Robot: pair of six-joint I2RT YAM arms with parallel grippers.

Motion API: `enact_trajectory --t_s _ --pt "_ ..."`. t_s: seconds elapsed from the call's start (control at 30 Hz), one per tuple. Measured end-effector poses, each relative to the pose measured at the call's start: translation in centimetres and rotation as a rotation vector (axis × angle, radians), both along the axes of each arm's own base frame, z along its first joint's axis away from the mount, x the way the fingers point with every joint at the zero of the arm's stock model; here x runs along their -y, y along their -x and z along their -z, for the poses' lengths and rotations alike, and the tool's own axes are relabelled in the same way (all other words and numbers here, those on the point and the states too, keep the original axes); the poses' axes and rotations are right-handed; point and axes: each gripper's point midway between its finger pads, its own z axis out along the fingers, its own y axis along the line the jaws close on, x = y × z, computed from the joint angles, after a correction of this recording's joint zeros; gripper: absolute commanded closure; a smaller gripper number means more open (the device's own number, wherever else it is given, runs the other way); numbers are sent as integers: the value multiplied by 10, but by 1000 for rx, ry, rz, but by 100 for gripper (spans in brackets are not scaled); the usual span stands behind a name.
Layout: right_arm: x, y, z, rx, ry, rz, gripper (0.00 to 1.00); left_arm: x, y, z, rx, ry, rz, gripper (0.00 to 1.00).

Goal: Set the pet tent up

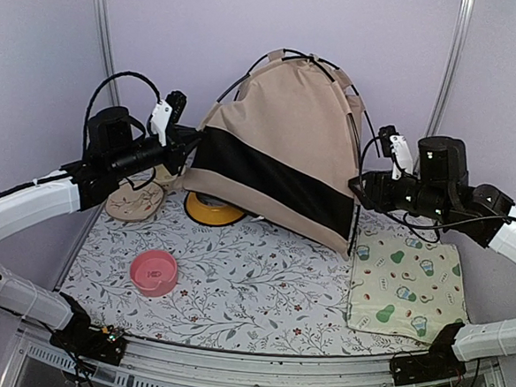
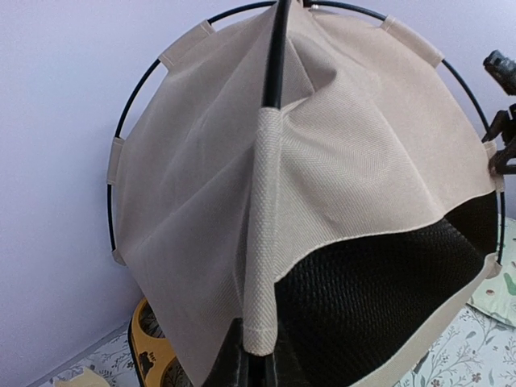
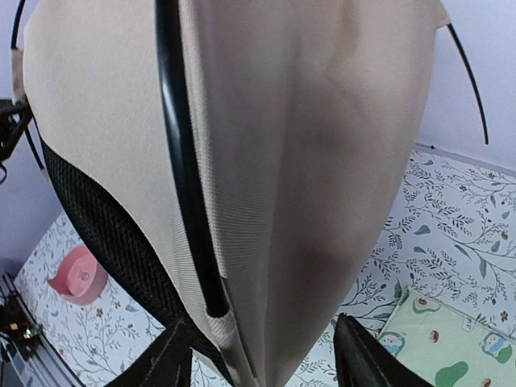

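Note:
The pet tent [image 1: 280,133] is held up over the back middle of the table, tan fabric with a black mesh band and thin black poles crossing at its top. My left gripper [image 1: 186,149] is at its left edge. In the left wrist view the dark fingers of the left gripper [image 2: 262,367] are closed on the bottom end of a tan pole sleeve [image 2: 264,242]. My right gripper [image 1: 360,187] is at the tent's right lower edge. In the right wrist view the right gripper [image 3: 262,322] stands open, with the tent's corner and a black pole [image 3: 185,185] between its wide-spread fingers.
A yellow double-bowl feeder [image 1: 212,210] sits partly under the tent's front left. A pink bowl [image 1: 154,271] lies front left on the floral cloth, a tan paw-shaped pad [image 1: 133,200] at the left. A cream mat with green prints [image 1: 408,284] lies at the right.

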Motion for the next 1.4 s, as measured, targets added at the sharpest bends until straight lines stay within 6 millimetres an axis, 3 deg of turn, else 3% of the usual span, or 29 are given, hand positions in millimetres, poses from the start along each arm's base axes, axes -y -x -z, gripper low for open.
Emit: enact_trajectory --t_s 0.17,0.2,0.27,0.4,0.5,0.67,0.8,0.93,1.1,1.23,1.4 --pt "-17 -4 19 -45 29 -63 95 5 -2 -6 -1 -1 23 100" --pt "-19 -4 20 -49 30 -71 100 6 -4 -9 -1 -1 25 91" --pt "-22 -4 18 -48 17 -81 100 11 -12 -17 3 3 29 80" --pt "-26 -3 8 -48 -36 -87 100 15 -25 -45 37 52 14 47" --pt "-28 -3 9 -68 -70 -75 100 11 -29 -70 67 107 -20 32" --pt "-31 -2 16 -97 -120 -31 100 7 -25 -88 89 158 -69 29" --pt "-41 -2 9 -74 -176 -4 100 27 0 -92 81 191 -27 37" --pt "-64 -8 9 -60 -212 17 100 71 43 -71 16 209 91 42" --pt "-101 -21 17 -75 -236 41 100 119 78 -10 -117 159 167 49" --pt "-125 -31 19 -96 -265 53 100 145 90 37 -207 100 171 53" --pt "-144 -44 12 -106 -321 67 100 153 90 75 -276 67 121 54"
